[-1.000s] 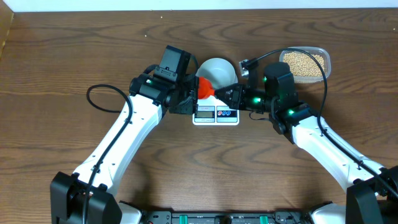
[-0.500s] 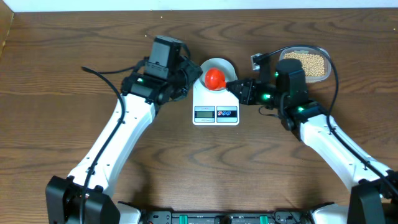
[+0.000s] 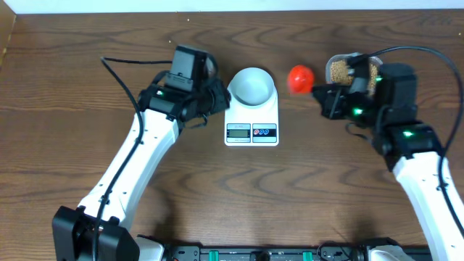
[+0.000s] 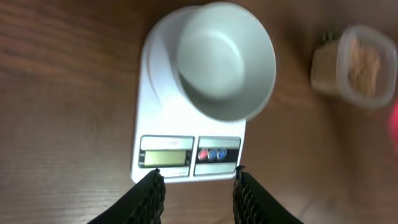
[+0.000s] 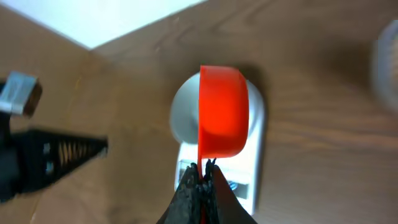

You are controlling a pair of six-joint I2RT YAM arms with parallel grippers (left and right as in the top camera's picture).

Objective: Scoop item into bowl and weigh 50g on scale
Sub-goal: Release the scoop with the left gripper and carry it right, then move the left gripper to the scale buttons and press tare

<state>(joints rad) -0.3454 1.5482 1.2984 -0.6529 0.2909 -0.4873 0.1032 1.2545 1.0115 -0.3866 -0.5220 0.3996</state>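
We had the right gripper (image 5: 202, 169) clenched hard on the handle of the red scoop (image 3: 300, 77), cup out ahead of the fingers! It hung over bare table (image 3: 72, 72) toward the far edge, between the bowl (image 3: 252, 85) and the clear tub (image 3: 330, 61). Whether the cup carried anything, we could not tell. The beans (image 3: 338, 71) sat in that tub, just beside the scoop, toward the table's far right corner. The bowl looked bare inside, so we read this as the trip to load up. It stood on the back of the scale (image 3: 251, 132), mid-table near the far edge, display facing the near edge. Our left gripper (image 4: 198, 186) hovered just beside the scale's left edge, fingers parted, nothing between them. To do it well, we judged: dip the cup's lip low into the beans, take a modest heap, level the cup before lifting so nothing rolled off, and hold the left arm off the scale so the reading came out honest
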